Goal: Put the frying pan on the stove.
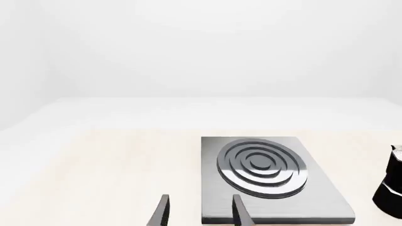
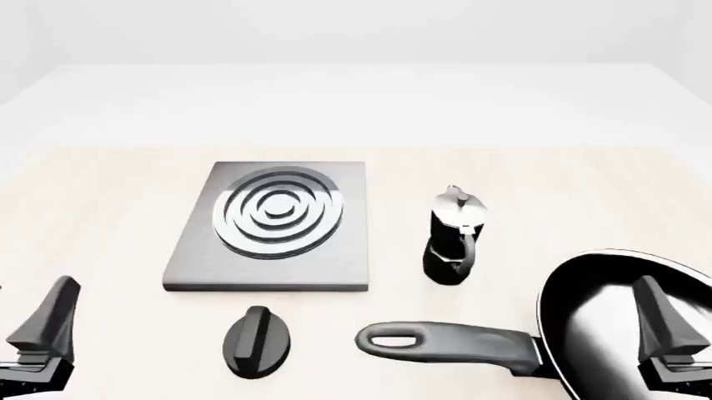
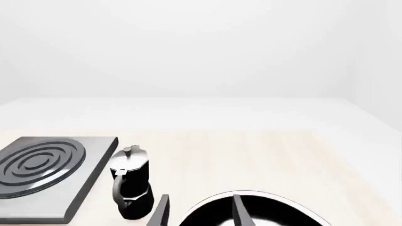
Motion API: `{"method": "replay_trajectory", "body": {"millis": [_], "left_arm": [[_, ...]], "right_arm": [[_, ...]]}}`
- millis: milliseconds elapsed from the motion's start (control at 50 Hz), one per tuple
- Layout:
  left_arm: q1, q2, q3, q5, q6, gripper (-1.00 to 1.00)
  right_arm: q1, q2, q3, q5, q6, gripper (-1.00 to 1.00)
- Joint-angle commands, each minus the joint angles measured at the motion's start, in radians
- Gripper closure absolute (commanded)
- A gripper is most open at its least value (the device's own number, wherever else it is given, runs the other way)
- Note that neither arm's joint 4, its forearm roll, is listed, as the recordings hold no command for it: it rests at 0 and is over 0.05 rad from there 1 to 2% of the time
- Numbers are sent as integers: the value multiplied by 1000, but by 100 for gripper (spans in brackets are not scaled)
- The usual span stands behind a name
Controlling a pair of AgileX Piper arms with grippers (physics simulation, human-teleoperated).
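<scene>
Right now the right claw (image 3: 199, 212) hangs open just above the frying pan (image 2: 623, 325); left claw (image 1: 199, 212), also open, sits near the stove (image 2: 273, 223), gripping nothing.

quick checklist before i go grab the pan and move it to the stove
1. Stove top free of objects: ok, nothing sits on the ring burner.
2. Frying pan handle reachable: ok, it points toward the left arm's side, lying flat on the table with its loop end free.
3. Right gripper ready: ok, open and holding nothing, over the pan.
4. Left gripper out of the way: ok, open and near the front left edge, apart from everything.
5. Path from pan to stove: not ok, the moka pot stands between them; the knob lies in front of the stove.
6. Pan empty: ok, only reflections inside.
</scene>
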Motion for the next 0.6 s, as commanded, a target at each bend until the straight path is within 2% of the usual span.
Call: {"method": "replay_trajectory", "body": {"millis": [20,140,260,320,360,380,420,440,460,480,520,540,580,600], "left_arm": [[-20,10,-2,4,-37,-100],[-51,32,-40,16,-18,-100],[-80,23,-116,82,-5,-100],[-145,163,-183,55,-43,-100],[-183,242,-223,46,-26,-100],[-190,334,-236,21,-20,-100],[-208,254,-278,74,-53,-100],[-200,345,-296,66,-55,-100],[-200,345,-296,66,-55,-100],[-193,378,-326,68,-15,-100],[-197,400,-345,74,-26,-100],[-230,374,-357,94,-28,-100],[-233,408,-391,126,23,-100],[-211,436,-404,132,15,-100]], "right_arm": [[0,4,-3,-1,-3,-100],[1,4,-3,-3,-7,-100],[1,5,-3,-3,-7,-100],[1,5,-3,-3,-7,-100],[1,6,-3,-4,-7,-100],[1,6,-3,-4,-7,-100],[1,6,-3,-4,-7,-100],[1,6,-3,-4,-7,-100],[1,6,-3,-4,-7,-100],[1,6,-3,-4,-7,-100],[1,6,-3,-4,-7,-100],[1,6,-3,-4,-7,-100],[1,6,-3,-4,-7,-100],[1,6,-3,-4,-7,-100]]}}
